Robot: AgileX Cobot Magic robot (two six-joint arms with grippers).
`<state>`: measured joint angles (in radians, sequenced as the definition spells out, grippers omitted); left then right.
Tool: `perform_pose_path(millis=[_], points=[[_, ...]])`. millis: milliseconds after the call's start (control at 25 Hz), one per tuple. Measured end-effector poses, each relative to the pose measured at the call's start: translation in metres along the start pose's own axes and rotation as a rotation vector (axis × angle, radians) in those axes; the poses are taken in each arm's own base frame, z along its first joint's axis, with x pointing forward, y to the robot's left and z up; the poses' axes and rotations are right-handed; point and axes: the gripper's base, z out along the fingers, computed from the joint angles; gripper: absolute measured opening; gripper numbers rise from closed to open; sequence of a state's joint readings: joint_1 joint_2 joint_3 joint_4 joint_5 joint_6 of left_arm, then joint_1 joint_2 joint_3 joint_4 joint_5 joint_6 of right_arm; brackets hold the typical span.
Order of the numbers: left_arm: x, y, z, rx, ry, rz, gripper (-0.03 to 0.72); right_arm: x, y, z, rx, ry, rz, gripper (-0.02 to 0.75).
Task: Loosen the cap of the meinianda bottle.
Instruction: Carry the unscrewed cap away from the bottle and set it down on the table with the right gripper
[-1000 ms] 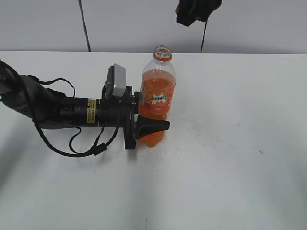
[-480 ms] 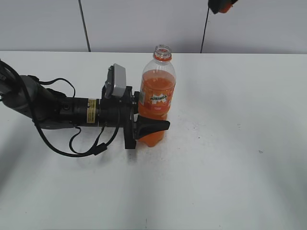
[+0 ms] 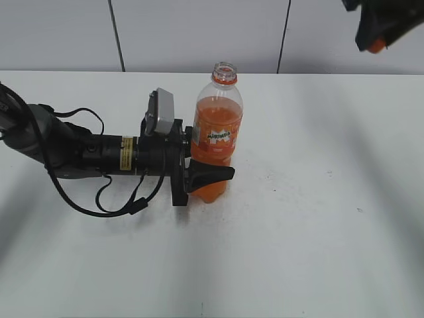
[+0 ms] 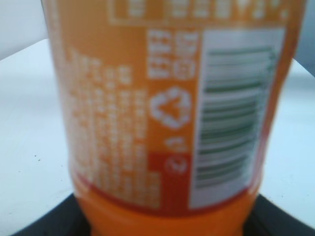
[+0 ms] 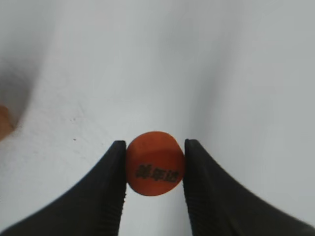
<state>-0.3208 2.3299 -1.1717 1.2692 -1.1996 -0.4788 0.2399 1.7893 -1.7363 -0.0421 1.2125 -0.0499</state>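
Observation:
The meinianda bottle (image 3: 216, 142) stands upright on the white table, its neck open with only the orange ring left. My left gripper (image 3: 207, 173) lies level on the table and is shut on the bottle's lower body; the label (image 4: 167, 103) fills the left wrist view. My right gripper (image 3: 379, 30) is high at the top right of the exterior view, shut on the orange cap (image 3: 377, 45). In the right wrist view the cap (image 5: 155, 163) sits pinched between the two black fingers (image 5: 106, 191), high above the table.
The white table (image 3: 311, 218) spreads in front and to the right of the bottle. A grey panelled wall (image 3: 199, 33) runs behind it. The left arm's cables (image 3: 119, 202) lie on the table left of the bottle.
My right gripper has carried the cap from above the bottle's neck away to the right, along the top of the view. The bottle and the left gripper have not moved.

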Motion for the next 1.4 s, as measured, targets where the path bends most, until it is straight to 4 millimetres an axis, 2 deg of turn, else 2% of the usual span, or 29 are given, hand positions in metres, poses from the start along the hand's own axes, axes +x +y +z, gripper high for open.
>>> perform_pose_path(millis=[200, 360, 560, 680, 880, 1120, 1400], points=[[0.000, 0.000, 0.000, 0.000, 0.000, 0.000, 0.384, 0.035, -0.031, 0.047, 0.019, 0.142, 0.090, 0.272], [0.000, 0.000, 0.000, 0.000, 0.000, 0.000, 0.384, 0.066, -0.047, 0.082, 0.017, 0.198, 0.172, 0.272], [0.000, 0.000, 0.000, 0.000, 0.000, 0.000, 0.384, 0.101, -0.061, 0.113, -0.002, 0.210, 0.273, 0.272], [0.000, 0.000, 0.000, 0.000, 0.000, 0.000, 0.384, 0.113, -0.063, 0.125, 0.005, 0.196, 0.302, 0.272], [0.000, 0.000, 0.000, 0.000, 0.000, 0.000, 0.384, 0.127, -0.061, 0.146, 0.002, 0.233, 0.319, 0.272], [0.000, 0.000, 0.000, 0.000, 0.000, 0.000, 0.384, 0.134, -0.061, 0.168, -0.005, 0.294, 0.319, 0.272], [0.000, 0.000, 0.000, 0.003, 0.002, 0.001, 0.384, 0.135, -0.061, 0.172, -0.001, 0.305, 0.312, 0.272]])
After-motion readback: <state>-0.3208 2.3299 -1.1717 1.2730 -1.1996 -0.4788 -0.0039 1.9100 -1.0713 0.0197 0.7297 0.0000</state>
